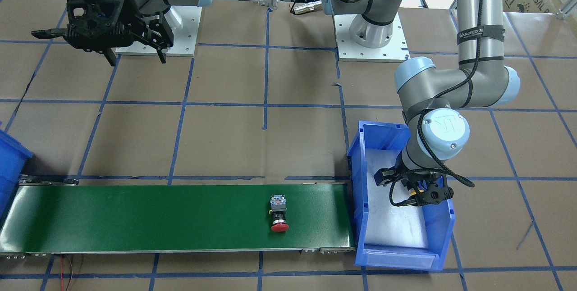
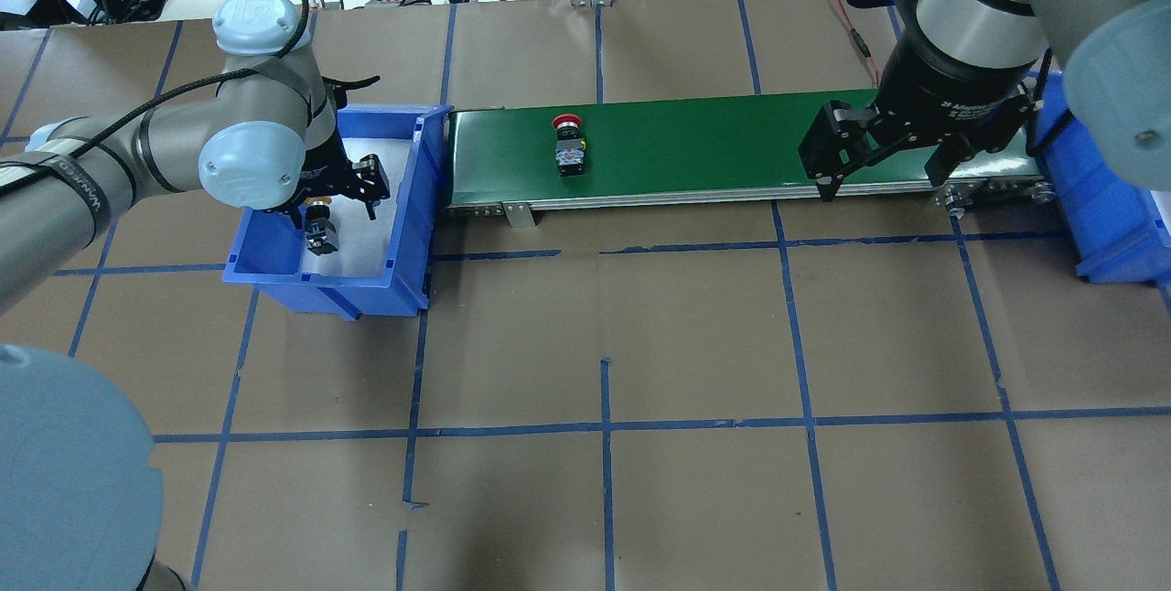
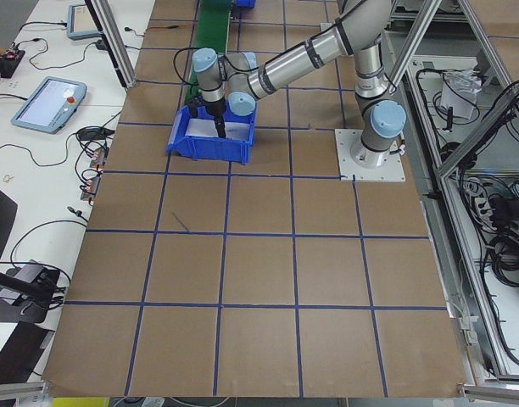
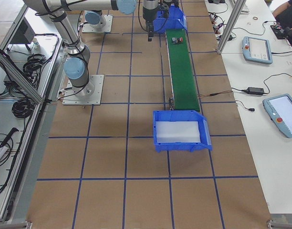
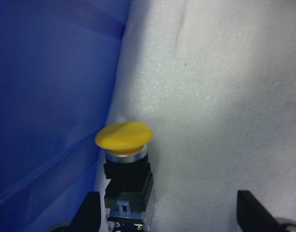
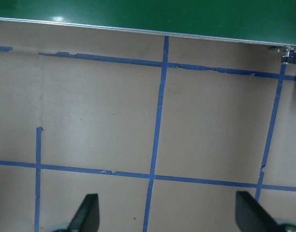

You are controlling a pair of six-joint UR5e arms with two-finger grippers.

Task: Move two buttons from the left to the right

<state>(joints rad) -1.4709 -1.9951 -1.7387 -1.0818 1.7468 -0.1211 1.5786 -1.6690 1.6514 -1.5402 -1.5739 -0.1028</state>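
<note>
We note left claw (image 2: 337,207) wide open, empty, over yellow button (image 5: 124,135) in left bin (image 2: 407,207). Red button (image 2: 568,145) on belt (image 2: 714,143). Right claw (image 2: 883,172) open, empty. Next, we judge: centre, lower, close.

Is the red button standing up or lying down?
Lying down. The red button is on its side on the green conveyor belt, its red cap pointing sideways toward the belt's edge, not up.

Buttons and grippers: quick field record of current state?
red button: on its side on green belt, nearer left bin
yellow button: in left bin, on white foam
left gripper: open, down in bin, fingers either side of yellow button
right gripper: open, holding nothing, above table beside belt
</note>
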